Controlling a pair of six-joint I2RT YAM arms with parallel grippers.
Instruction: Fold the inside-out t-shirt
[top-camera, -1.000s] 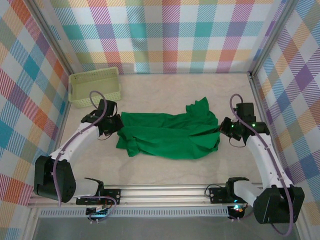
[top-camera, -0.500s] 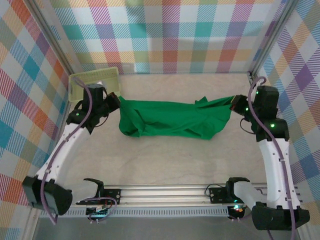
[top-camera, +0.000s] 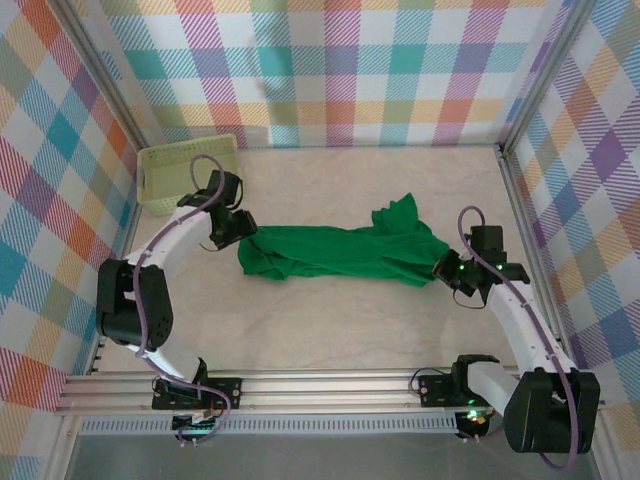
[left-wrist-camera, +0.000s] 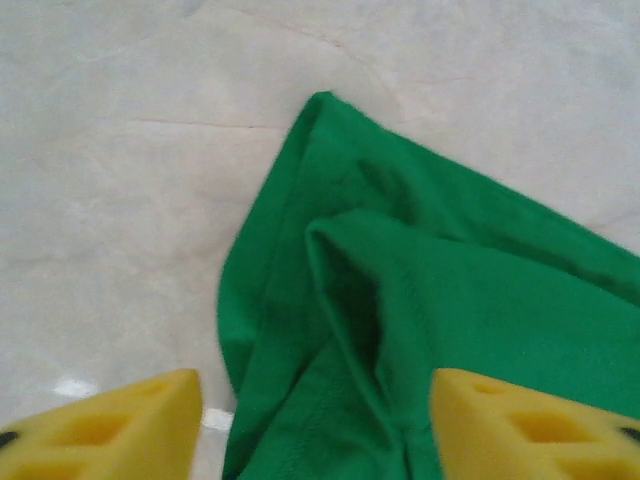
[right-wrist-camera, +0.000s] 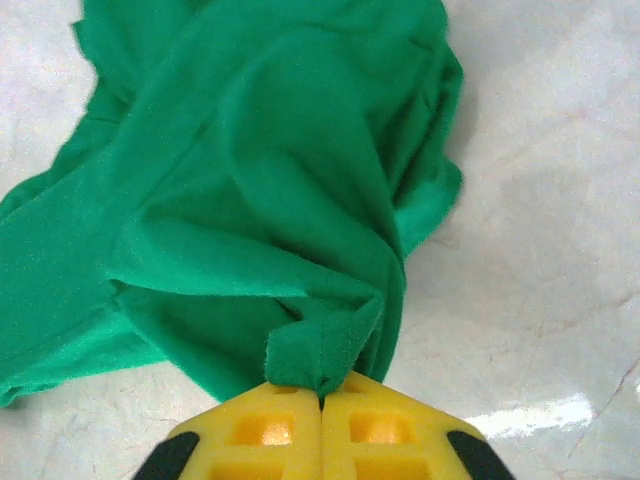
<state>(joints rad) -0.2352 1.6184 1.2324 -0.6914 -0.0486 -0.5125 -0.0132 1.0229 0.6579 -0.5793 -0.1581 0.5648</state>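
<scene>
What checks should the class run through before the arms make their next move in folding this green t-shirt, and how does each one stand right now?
1. Left hand open: ok. Its fingers stand apart, with an edge of the t-shirt lying between them on the table.
2. Right hand gripping cloth: ok. It is shut on a bunched fold of the t-shirt.
3. T-shirt spread flat: not ok. It lies in a wrinkled, bunched strip.
4. Basket out of the way: ok. It sits apart from the t-shirt at the far left corner.
5. Which side of the fabric faces out: cannot tell.
</scene>
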